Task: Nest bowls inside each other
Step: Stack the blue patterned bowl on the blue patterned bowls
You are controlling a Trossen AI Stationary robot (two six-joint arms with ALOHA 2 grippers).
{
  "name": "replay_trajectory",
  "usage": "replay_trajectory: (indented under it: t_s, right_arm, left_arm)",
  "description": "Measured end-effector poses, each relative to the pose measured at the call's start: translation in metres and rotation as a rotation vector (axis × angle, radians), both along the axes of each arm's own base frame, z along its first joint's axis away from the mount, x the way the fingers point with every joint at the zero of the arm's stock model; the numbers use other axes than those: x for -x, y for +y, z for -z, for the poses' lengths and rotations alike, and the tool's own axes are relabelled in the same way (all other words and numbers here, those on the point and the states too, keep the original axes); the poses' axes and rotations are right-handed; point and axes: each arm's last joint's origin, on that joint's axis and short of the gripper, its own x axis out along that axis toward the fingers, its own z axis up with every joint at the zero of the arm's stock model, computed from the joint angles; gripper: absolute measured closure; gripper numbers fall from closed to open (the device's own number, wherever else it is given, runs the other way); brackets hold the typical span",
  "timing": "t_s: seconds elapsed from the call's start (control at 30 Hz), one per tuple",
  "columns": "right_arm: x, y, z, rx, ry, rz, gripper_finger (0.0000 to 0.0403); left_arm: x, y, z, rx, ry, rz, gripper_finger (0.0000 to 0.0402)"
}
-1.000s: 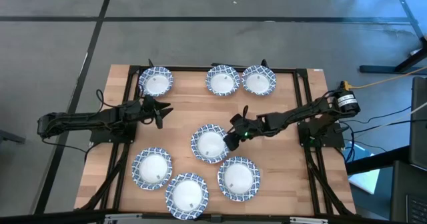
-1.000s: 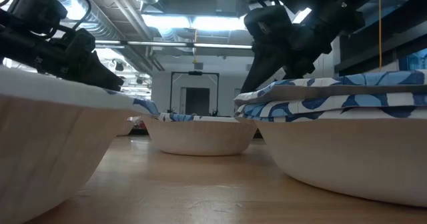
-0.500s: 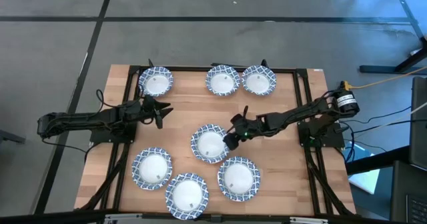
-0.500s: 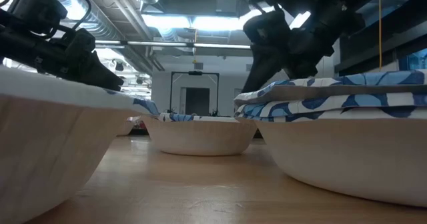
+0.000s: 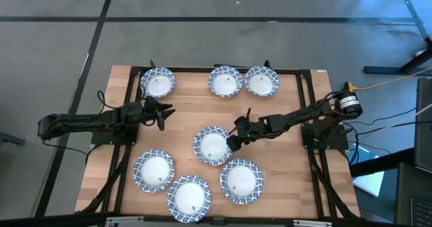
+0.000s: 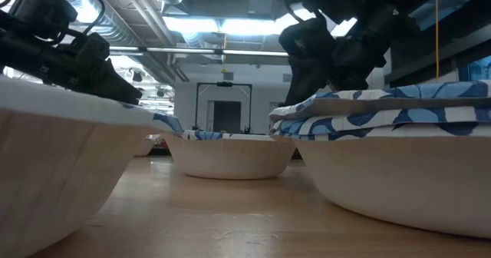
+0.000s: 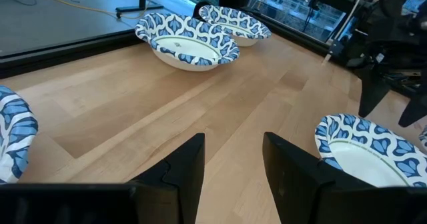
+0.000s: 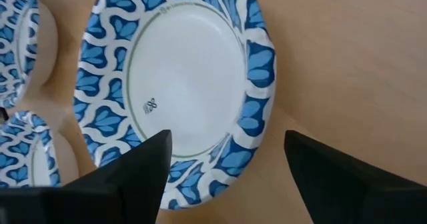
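Note:
Several white bowls with blue-patterned rims sit upright on the wooden table. Three stand along the far edge: [image 5: 157, 82], [image 5: 225, 81], [image 5: 262, 81]. One sits in the middle [image 5: 212, 145]. Three cluster near the front: [image 5: 154, 171], [image 5: 189, 197], [image 5: 241, 181]. In the low view the near-right one [image 6: 383, 135] shows two stacked rims. My right gripper [image 5: 234, 141] is open above the middle bowl's right rim [image 8: 253, 84], fingers spread wide. Whether it touches the rim does not show. My left gripper [image 5: 165, 112] waits open at the table's left, above bare wood [image 7: 233, 139].
A black frame rail [image 5: 202, 70] borders the table. Bare wood lies between the far row and the middle bowl [image 5: 202, 109], and on the table's right [image 5: 290, 166]. The three front bowls stand close together, just in front of the middle one.
My right arm's wrist has shifted a little above the middle bowl's right rim. The bowls and my left arm have stayed where they were.

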Motion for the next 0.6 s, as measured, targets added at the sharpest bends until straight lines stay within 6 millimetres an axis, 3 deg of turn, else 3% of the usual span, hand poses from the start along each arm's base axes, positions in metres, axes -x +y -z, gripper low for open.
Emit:
replay_trajectory:
  t_s: [0.27,0.6]
  right_arm:
    - [-0.004,0.002,0.008,-0.029,0.005,-0.02,0.0117]
    - [-0.007,0.002,0.012,-0.028,-0.004,-0.023,0.0208]
  left_arm:
    - [0.0,0.0,0.0,0.0,0.0,0.0,0.0256]
    - [0.0,0.0,0.0,0.0,0.0,-0.001,0.0256]
